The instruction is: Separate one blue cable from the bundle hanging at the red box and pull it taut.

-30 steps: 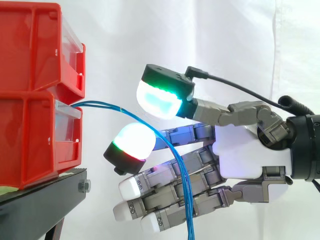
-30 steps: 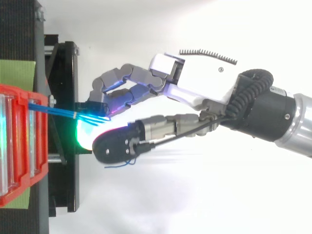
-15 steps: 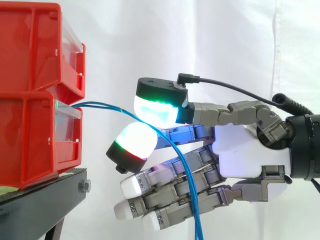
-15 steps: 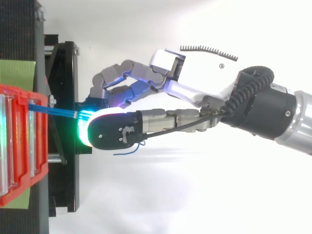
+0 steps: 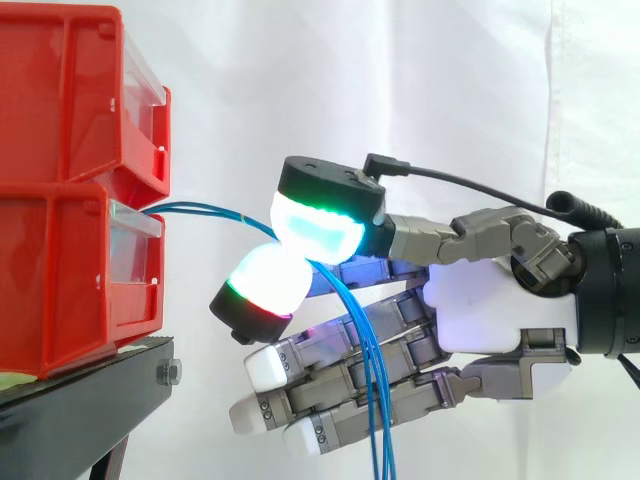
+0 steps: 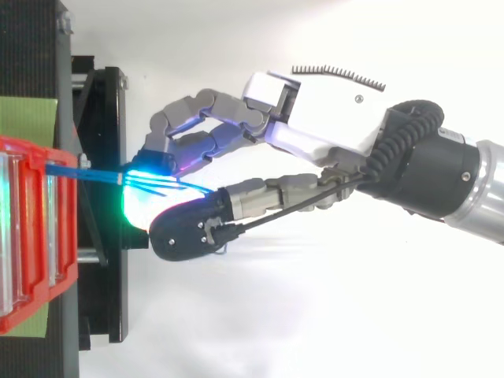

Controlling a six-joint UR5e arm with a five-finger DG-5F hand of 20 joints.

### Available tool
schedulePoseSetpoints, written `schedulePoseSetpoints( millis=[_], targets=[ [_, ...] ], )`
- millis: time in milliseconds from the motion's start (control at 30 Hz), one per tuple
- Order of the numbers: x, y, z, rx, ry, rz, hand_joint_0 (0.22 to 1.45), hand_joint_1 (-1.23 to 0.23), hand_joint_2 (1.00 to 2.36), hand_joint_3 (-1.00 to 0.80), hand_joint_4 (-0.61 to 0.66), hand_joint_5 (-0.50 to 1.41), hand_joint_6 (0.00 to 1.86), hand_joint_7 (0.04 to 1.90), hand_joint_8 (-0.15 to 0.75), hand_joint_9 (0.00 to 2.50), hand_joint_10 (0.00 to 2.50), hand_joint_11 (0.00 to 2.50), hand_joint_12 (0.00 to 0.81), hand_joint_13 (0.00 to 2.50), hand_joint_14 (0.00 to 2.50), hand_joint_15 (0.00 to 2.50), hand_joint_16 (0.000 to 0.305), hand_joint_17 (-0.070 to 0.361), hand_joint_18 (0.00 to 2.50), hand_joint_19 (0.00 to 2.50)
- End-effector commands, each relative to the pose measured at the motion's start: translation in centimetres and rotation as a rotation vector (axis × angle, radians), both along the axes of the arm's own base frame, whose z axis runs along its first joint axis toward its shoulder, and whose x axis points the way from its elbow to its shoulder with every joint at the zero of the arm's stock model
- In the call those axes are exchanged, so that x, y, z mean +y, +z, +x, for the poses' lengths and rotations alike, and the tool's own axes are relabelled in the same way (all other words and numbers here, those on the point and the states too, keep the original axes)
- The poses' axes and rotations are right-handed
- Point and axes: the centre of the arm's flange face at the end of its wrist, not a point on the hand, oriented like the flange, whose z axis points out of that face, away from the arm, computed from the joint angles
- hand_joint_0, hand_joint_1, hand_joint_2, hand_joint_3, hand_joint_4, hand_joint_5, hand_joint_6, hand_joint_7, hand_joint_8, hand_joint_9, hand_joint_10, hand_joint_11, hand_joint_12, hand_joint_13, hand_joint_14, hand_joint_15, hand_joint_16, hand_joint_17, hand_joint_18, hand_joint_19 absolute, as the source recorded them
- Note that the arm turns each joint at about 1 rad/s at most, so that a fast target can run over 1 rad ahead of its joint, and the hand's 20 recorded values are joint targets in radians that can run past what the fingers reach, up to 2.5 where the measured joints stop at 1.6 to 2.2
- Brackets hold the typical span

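Two red bins (image 5: 60,280) — stacked one atop the other — rest on a black stand (image 5: 80,410), a green sheet (image 6: 27,118) beneath them.

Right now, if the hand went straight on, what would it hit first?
Likely the lower red bin, where the blue cables emerge; the hand might catch the black stand below.
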Motion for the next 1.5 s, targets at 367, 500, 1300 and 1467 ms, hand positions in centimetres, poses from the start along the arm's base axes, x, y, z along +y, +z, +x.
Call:
schedulePoseSetpoints(
  millis=[367,500,1300,1467],
  targets=[
    [-1.1,0.2,0.1,-0.004,-0.009,0.001,0.51,-0.78,1.00,-0.50,0.23,-0.21,0.89,0.93,0.311,0.80,0.02,0.60,0.303,0.52,0.01,0.11,0.042,0.094,0.53,0.28],
    [-1.1,0.3,0.1,-0.005,-0.009,0.001,0.46,-0.56,1.00,-0.50,0.24,-0.20,0.86,0.93,0.330,0.82,0.02,0.54,0.324,0.51,0.00,0.10,0.047,0.106,0.53,0.29],
    [-1.4,0.3,0.1,-0.004,-0.013,0.001,0.79,-0.79,1.00,-0.48,0.09,-0.23,0.91,1.02,0.291,0.76,0.02,0.59,0.295,0.47,0.00,0.11,0.043,0.097,0.52,0.33],
    [-1.4,0.3,0.1,-0.004,-0.013,0.001,0.81,-0.82,1.00,-0.50,0.11,-0.23,0.92,1.02,0.281,0.77,0.02,0.60,0.290,0.48,0.00,0.11,0.042,0.095,0.54,0.32]
  ],
)
